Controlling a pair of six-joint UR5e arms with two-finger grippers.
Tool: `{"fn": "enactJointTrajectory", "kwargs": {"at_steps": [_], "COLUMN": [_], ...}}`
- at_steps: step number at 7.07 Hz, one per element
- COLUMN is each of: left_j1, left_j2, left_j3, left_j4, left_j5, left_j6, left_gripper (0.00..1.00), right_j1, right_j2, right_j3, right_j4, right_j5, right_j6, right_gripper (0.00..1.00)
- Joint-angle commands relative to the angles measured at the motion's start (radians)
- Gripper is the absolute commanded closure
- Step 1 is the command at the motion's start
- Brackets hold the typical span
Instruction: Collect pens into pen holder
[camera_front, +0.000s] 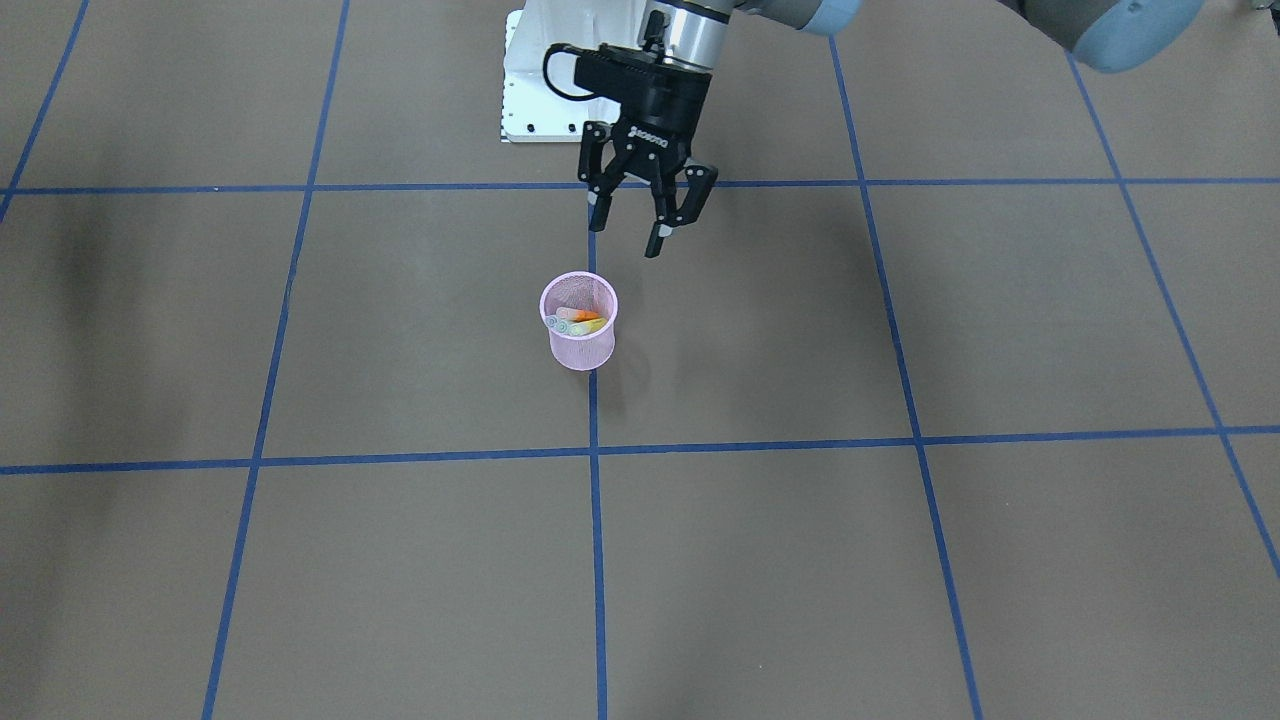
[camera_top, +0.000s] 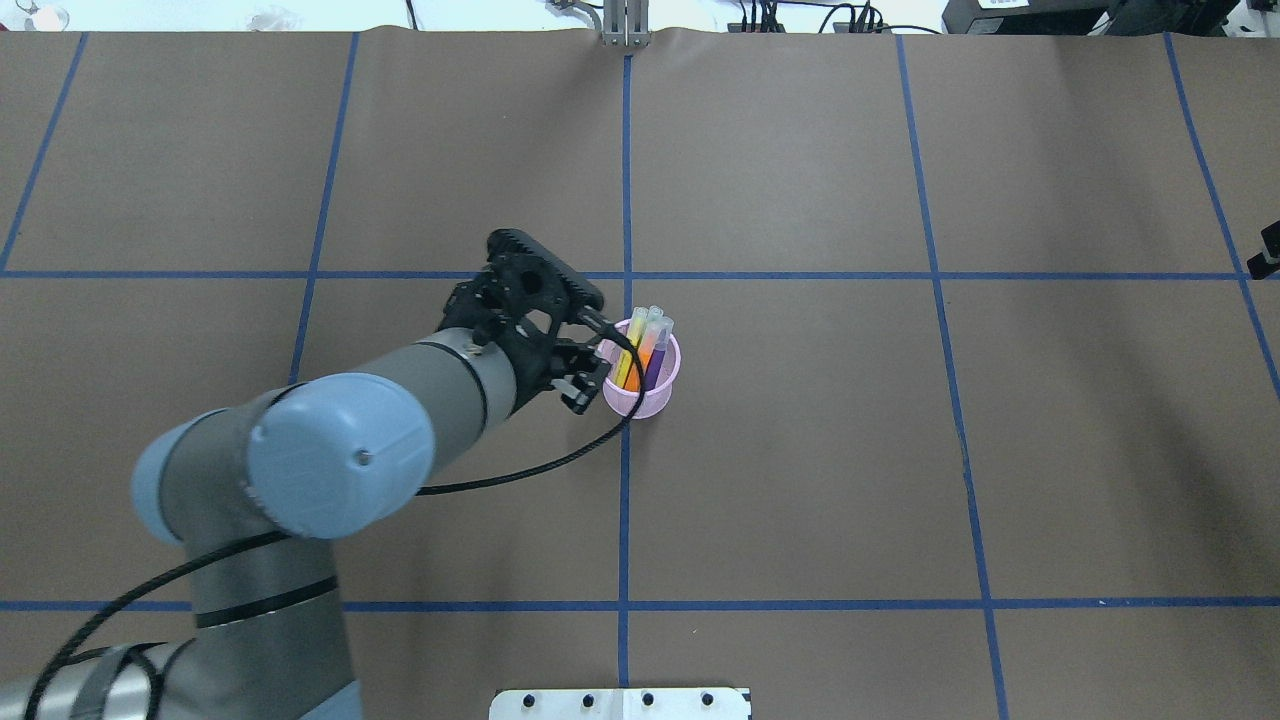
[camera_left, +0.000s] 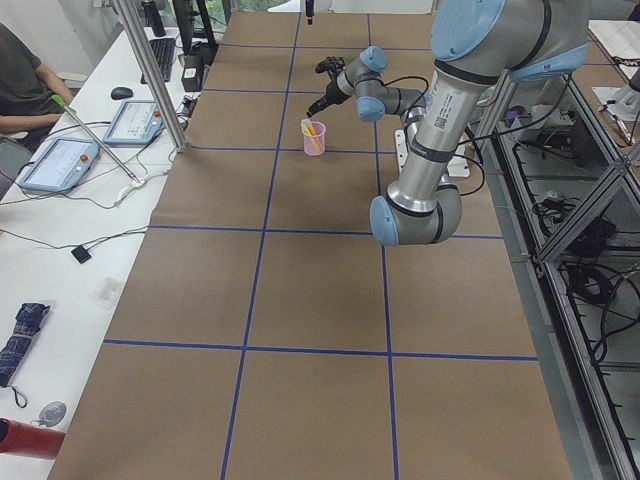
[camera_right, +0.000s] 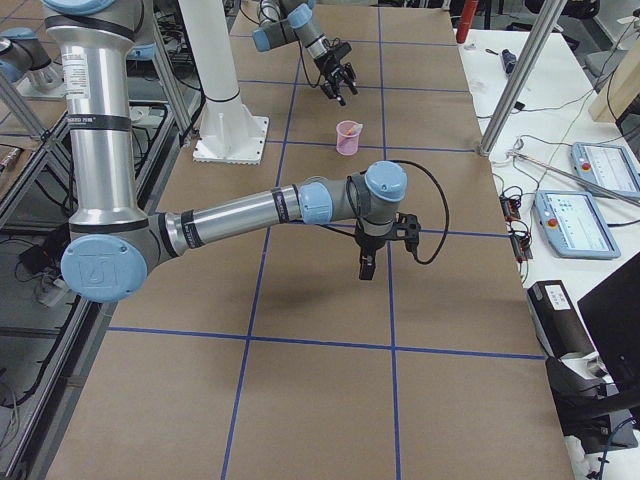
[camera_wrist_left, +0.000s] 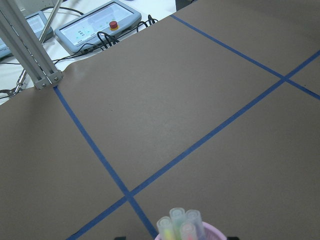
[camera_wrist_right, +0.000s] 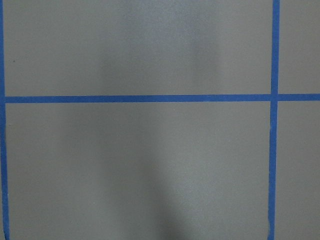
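While left end effector (camera_front: 626, 230) hangs spread, empty, four pens (camera_top: 641, 355) fill one pen holder (camera_top: 648, 405)

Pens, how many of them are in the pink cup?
4. All four pens stand bunched inside the pink cup, caps up. Another could hide underneath.

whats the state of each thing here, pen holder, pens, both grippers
pen holder: upright on the table, holding the pens
pens: four inside the pen holder, cap ends up, none seen lying on the table
left gripper: open, empty, raised beside the pen holder
right gripper: above bare table, away from the pen holder; open or shut, cannot tell
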Motion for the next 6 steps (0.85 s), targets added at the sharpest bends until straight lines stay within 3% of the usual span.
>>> {"fn": "enactJointTrajectory", "kwargs": {"at_steps": [1, 2, 4, 5, 6], "left_j1": [-0.164, -0.354, -0.715, -0.819, -0.913], "left_j2": [0.237, 0.314, 0.355, 0.422, 0.448], "left_j3": [-0.162, -0.152, 0.031, 0.107, 0.202], "left_j4": [0.001, -0.006, 0.001, -0.003, 0.033], "left_j5": [-0.191, -0.437, -0.926, -1.001, -1.008], "left_j6": [0.018, 0.019, 0.022, 0.141, 0.302], "left_gripper": [0.27, 0.27, 0.27, 0.27, 0.27], "right_j1": [0.002, 0.002, 0.003, 0.003, 0.002], "right_j2": [0.002, 0.003, -0.012, -0.001, 0.002], "right_j3": [0.000, 0.000, -0.011, -0.015, -0.017], "right_j4": [0.002, 0.003, 0.107, 0.107, 0.124], "right_j5": [-0.003, -0.006, -0.013, -0.015, -0.017], "right_j6": [-0.002, -0.002, 0.009, 0.009, 0.009], "right_gripper": [0.00, 0.00, 0.00, 0.00, 0.00]}}
